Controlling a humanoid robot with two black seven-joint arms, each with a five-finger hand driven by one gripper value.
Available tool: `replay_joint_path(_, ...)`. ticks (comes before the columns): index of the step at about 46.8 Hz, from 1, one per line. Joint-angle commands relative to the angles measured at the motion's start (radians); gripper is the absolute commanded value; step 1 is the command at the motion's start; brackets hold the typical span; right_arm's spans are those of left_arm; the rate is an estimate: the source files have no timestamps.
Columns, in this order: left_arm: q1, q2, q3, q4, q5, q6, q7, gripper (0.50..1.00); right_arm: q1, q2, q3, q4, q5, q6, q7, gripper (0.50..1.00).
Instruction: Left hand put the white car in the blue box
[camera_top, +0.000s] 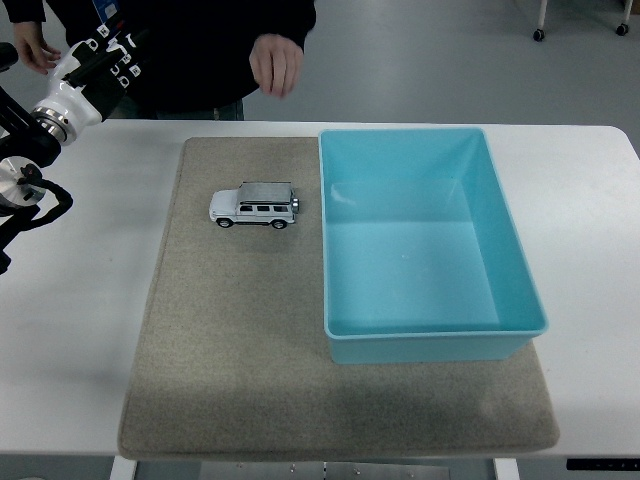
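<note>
Car first: the white car (255, 205) sits wheels-down on the grey mat (240, 370), just beside the blue box (430, 335) but not touching its left wall. Its long axis runs across our view, roughly parallel to the near worktop (80, 340) edge. We judge the nose points toward the left arm's side and the tail toward the box, though at this size the ends are hard to tell apart.

From the left hand (95, 55), the car lies well apart, off to its right and nearer to us; the box lies beyond the car in that same direction. The hand is raised at the far left corner, above the worktop, and we cannot tell how its fingers are set; it holds nothing we can see. Right arm is out of view, so only the left can reach.

Our read: the reach has not begun, and the hand would meet the car end-on from the nose side.

A person's hand (275, 62) hangs at the far edge, beyond the car.
</note>
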Motion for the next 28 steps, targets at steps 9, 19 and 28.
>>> replay_joint_path(9, 0.0, 0.0, 0.002, 0.0, -0.003, -0.032, 0.001, 1.0, 0.0, 0.0, -0.002, 0.0, 0.0, 0.0, 0.0, 0.936)
replay_joint_path(19, 0.0, -0.002, 0.002, 0.006, -0.006, -0.046, -0.001, 1.0, 0.0, 0.0, 0.0, 0.0, 0.0, 0.0, 0.0, 0.936)
replay_joint_path(28, 0.0, -0.005, 0.002, 0.008, -0.012, -0.046, -0.001, 1.0, 0.0, 0.0, -0.002, 0.0, -0.001, 0.0, 0.0, 0.936)
